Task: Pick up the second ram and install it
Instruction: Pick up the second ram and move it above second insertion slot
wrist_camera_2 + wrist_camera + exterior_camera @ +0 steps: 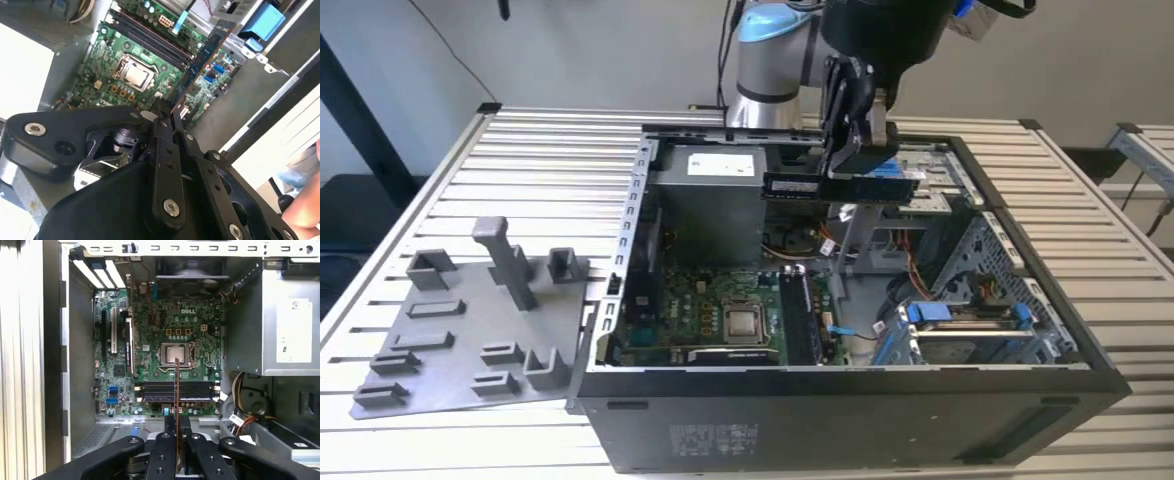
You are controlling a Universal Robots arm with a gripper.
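The arm (pixel 767 60) drops in from the upper centre of the exterior view, its wrist pointing straight down over the open computer case (pixel 854 420) on the slatted bench (pixel 547 160). The jaws are pinching the second ram (pixel 834 187) — held level, long edge down, in the air above the case's far half and well clear of the motherboard (pixel 707 300). In the first wrist view it shows edge-on, crossing the memory slots (pixel 155 388) toward the processor (pixel 170 351).
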